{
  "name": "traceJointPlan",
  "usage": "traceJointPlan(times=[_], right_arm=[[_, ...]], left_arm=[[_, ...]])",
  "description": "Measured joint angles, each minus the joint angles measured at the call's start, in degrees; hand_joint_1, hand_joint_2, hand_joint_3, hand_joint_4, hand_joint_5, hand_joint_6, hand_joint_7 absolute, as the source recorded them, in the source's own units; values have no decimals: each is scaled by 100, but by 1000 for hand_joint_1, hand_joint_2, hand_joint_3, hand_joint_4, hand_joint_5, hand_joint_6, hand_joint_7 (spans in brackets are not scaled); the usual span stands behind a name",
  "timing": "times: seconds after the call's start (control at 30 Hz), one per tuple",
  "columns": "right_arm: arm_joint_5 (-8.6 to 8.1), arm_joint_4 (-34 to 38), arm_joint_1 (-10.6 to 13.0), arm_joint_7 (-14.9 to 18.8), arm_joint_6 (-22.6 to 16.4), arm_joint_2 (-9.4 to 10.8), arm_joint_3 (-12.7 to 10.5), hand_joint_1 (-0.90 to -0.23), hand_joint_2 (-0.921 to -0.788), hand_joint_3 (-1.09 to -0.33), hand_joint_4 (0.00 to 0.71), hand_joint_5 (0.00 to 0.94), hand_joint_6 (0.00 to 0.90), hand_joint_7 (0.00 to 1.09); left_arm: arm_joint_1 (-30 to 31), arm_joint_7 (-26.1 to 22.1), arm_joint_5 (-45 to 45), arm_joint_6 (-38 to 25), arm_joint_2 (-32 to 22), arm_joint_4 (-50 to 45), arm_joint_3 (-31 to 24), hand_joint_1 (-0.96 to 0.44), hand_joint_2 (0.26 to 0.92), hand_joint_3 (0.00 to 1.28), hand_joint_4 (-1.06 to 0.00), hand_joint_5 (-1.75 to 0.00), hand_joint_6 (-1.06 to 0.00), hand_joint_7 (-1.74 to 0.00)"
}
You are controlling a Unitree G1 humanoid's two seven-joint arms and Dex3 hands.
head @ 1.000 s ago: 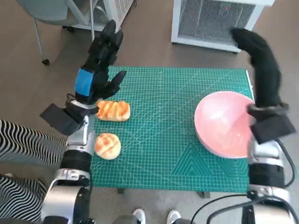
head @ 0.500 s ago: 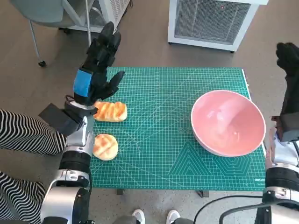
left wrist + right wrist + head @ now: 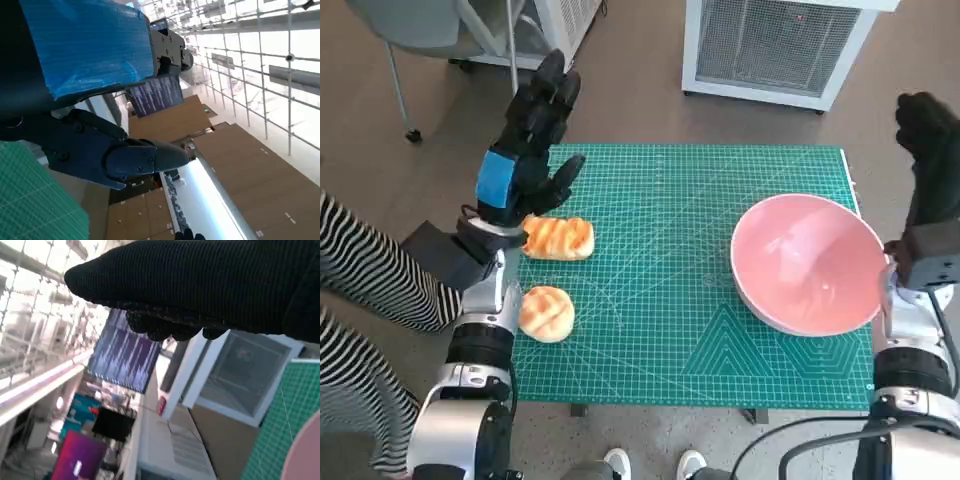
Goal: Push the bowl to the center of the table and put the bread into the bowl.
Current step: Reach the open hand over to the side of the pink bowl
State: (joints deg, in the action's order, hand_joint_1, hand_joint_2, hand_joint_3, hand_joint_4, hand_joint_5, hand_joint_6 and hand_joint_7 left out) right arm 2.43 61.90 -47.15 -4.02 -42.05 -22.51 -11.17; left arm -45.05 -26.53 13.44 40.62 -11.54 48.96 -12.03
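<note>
We see the pink bowl [image 3: 808, 264] upright near the table's right edge. The long bread [image 3: 558, 238] lies crosswise at left. Our left hand [image 3: 533, 140] is spread, empty; our right hand [image 3: 928, 150] holds nothing, fingers unclear.

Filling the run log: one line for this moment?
bowl: right side of mat, empty | bread: two pieces on mat | left robot hand: raised, holds nothing | right robot hand: beyond bowl, holds nothing

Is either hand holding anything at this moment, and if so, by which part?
Nothing is held. The left hand is raised with its fingers apart, past the bread; the right hand is up beside the bowl, clear of it.
</note>
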Motion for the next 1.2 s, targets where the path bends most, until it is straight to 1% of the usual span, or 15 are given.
traceJointPlan(times=[0.13,0.33,0.5,0.7,1.0,1.2], right_arm=[[-11,90,-59,166,-5,67,40,-773,-921,-834,167,4,18,418],[-11,194,-141,326,-24,105,83,-752,-921,-828,172,5,20,419],[24,279,-147,327,-44,118,179,-751,-921,-825,174,5,21,419],[29,329,-147,297,-49,131,264,-746,-921,-824,178,6,26,421],[26,335,-133,233,-52,116,277,-748,-921,-826,184,8,28,418],[4,335,-22,222,-115,56,224,-742,-921,-828,184,7,35,418]], left_arm=[[0,-60,42,-21,-2,4,-24,-546,921,284,-150,-1,-166,-54],[-2,-216,141,-75,-2,13,-66,-526,921,276,-161,-6,-161,-46],[-2,-328,263,-121,-2,25,-130,-513,921,268,-170,-9,-162,-43],[-15,-406,283,-122,-3,95,-170,-505,921,265,-151,-1,-159,-37],[-76,-504,300,-123,-3,262,-228,-496,921,266,-154,-4,-157,-32],[-166,-512,296,-118,-6,367,-237,-498,921,267,-146,0,-157,-29]])
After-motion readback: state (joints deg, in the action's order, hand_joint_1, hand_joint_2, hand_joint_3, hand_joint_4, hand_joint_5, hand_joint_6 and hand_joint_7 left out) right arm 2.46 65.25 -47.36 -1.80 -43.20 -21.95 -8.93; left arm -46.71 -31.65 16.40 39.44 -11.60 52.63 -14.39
